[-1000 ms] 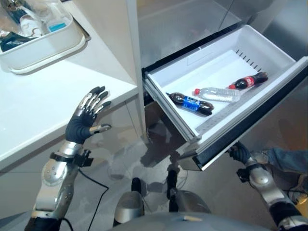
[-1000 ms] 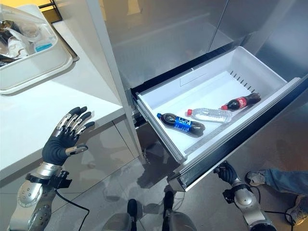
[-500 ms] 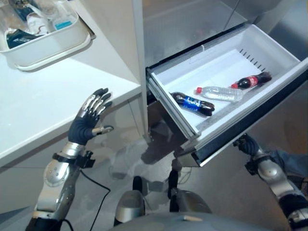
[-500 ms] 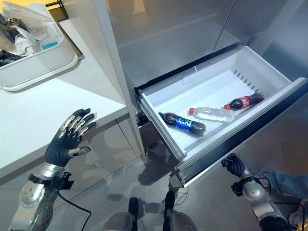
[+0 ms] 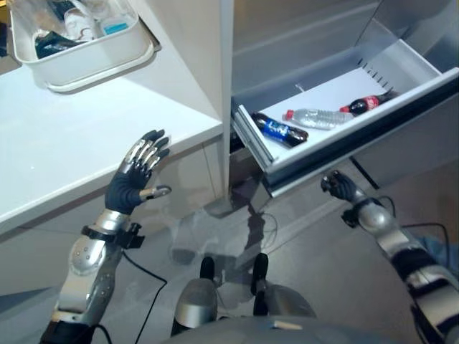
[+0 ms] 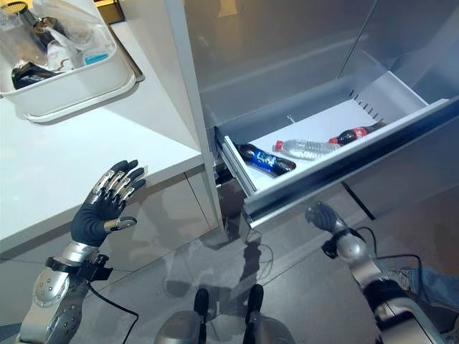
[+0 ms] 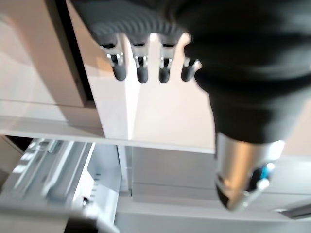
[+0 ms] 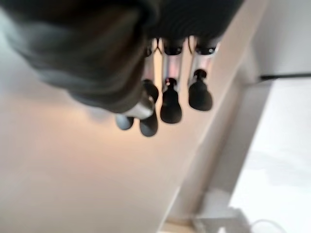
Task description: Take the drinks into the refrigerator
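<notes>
Inside the half-open fridge drawer, three drink bottles lying flat, right hand just below the drawer front, fingers curled, left hand raised by the white counter, fingers spread, holding nothing.

A white tabletop carries a white bin of packaged items at its far edge. Beside the tabletop, the open refrigerator drawer holds a blue-labelled cola bottle, a clear water bottle and a red-labelled cola bottle.
</notes>
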